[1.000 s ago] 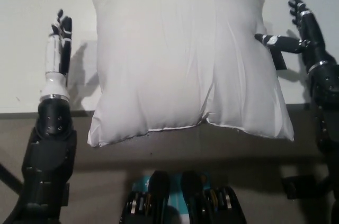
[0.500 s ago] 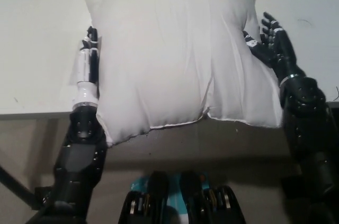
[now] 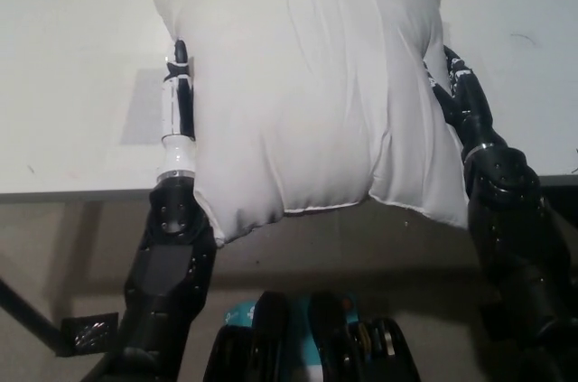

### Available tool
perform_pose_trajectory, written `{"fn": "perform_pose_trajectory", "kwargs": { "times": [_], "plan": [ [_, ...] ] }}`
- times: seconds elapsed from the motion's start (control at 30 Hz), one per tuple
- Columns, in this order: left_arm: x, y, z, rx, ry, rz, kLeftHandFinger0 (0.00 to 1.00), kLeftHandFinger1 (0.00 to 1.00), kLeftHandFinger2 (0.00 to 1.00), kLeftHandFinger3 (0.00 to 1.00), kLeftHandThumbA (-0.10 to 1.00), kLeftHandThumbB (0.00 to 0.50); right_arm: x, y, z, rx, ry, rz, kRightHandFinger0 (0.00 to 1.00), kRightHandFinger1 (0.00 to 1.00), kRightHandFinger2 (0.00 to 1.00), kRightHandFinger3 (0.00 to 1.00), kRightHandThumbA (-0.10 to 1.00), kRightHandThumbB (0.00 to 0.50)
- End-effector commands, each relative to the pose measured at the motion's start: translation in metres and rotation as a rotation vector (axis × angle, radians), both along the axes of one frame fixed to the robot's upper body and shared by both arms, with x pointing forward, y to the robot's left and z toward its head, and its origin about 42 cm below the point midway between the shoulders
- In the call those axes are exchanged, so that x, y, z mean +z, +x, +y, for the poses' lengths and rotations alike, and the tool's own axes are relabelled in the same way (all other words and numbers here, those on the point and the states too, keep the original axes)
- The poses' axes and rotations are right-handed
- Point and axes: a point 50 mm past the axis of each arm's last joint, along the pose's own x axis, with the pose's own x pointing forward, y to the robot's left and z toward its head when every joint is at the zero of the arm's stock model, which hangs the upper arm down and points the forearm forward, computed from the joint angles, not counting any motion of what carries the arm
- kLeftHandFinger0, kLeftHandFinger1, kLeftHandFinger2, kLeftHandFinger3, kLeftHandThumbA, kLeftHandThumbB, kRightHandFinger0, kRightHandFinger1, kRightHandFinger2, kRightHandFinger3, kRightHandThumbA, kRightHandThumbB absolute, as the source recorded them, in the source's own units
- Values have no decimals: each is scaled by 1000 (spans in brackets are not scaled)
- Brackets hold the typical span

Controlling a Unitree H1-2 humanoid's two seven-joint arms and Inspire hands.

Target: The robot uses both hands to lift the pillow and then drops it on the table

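**Operator:** State the handling properties of the pillow (image 3: 302, 93) and the hold points.

**Technician:** Judged soft, light and compressible; the fabric is wrinkled and gives under side pressure. It cannot be pinched securely at one point. Take it by opposed pressure on the left and right flanks at mid-height. It lies on the white desk (image 3: 72, 66), its near corners overhanging the desk's near edge.

**Operator:** Hand status?

**Technician:** The left hand (image 3: 178, 84) is pressed flat against the left flank, fingers extended. The right hand (image 3: 456, 88) bears on the right flank, partly buried in the fabric. Both clamp the pillow between them.

**Operator:** Difference from the earlier frames?

**Technician:** One second ago the left hand stood well apart from the pillow and the right had only its thumb at the edge, fingers spread. Both hands have since closed inward on the flanks. The pillow now appears narrower and bulged.
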Motion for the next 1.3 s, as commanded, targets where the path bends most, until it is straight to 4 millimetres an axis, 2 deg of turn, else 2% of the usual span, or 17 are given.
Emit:
{"fn": "perform_pose_trajectory", "kwargs": {
  "times": [0.0,0.13,0.2,0.3,0.47,0.53,0.57,0.63,0.67,0.77,0.8,0.83,0.9,1.03,1.1,1.13,1.27],
  "plan": [
    [34,7,-51,-132,-30,-63,1000,1000,1000,1000,1000,203,14,4,40,78,45,-31,1000,1000,1000,1000,1000,344],
    [33,8,-54,-134,-31,-58,1000,1000,1000,1000,1000,216,17,3,41,74,82,-36,1000,1000,1000,1000,1000,338],
    [31,7,-56,-136,-38,-51,1000,1000,1000,1000,1000,192,20,3,41,72,96,-51,1000,1000,1000,1000,1000,339],
    [27,6,-59,-140,-50,-40,1000,1000,1000,1000,1000,204,26,3,42,73,110,-71,1000,1000,1000,1000,1000,342],
    [25,8,-63,-156,-56,-26,1000,1000,1000,1000,1000,201,48,3,46,93,177,-124,1000,1000,1000,1000,1000,336],
    [31,10,-66,-162,-60,-35,1000,1000,1000,1000,1000,177,63,0,51,174,183,-152,1000,1000,1000,1000,1000,384],
    [36,11,-68,-172,-68,-49,1000,1000,1000,1000,1000,154,71,-1,53,210,165,-167,1000,1000,1000,1000,1000,373],
    [42,13,-73,-179,-63,-66,1000,1000,1000,1000,1000,156,77,-2,55,217,130,-182,1000,1000,1000,1000,1000,359],
    [43,13,-74,-180,-60,-70,1000,1000,1000,1000,1000,166,78,-2,56,216,120,-183,1000,1000,1000,1000,1000,351],
    [49,12,-81,-194,-46,-83,1000,1000,1000,1000,1000,154,76,-2,61,214,84,-185,1000,1000,1000,1000,1000,342],
    [50,11,-81,-196,-45,-86,1000,1000,1000,1000,1000,154,74,-3,63,216,69,-185,1000,1000,1000,1000,1000,372],
    [52,10,-83,-203,-41,-92,1000,1000,1000,1000,1000,153,73,-4,65,226,52,-185,1000,1000,1000,1000,1000,380],
    [56,10,-87,-220,-46,-96,1000,1000,1000,1000,1000,174,69,-4,65,233,25,-176,1000,1000,1000,1000,1000,382],
    [60,9,-91,-238,-40,-96,1000,1000,1000,1000,1000,182,68,-5,67,235,16,-177,1000,1000,1000,1000,1000,402],
    [62,9,-92,-239,-40,-95,1000,1000,1000,1000,1000,185,69,-5,67,237,18,-181,1000,1000,1000,1000,1000,393],
    [66,10,-93,-245,-42,-97,1000,1000,1000,1000,1000,182,74,-7,68,246,20,-195,1000,1000,1000,1000,1000,407],
    [87,14,-95,-260,-39,-130,1000,1000,1000,1000,1000,181,97,-7,66,264,41,-251,1000,1000,1000,1000,1000,408]
  ]
}}
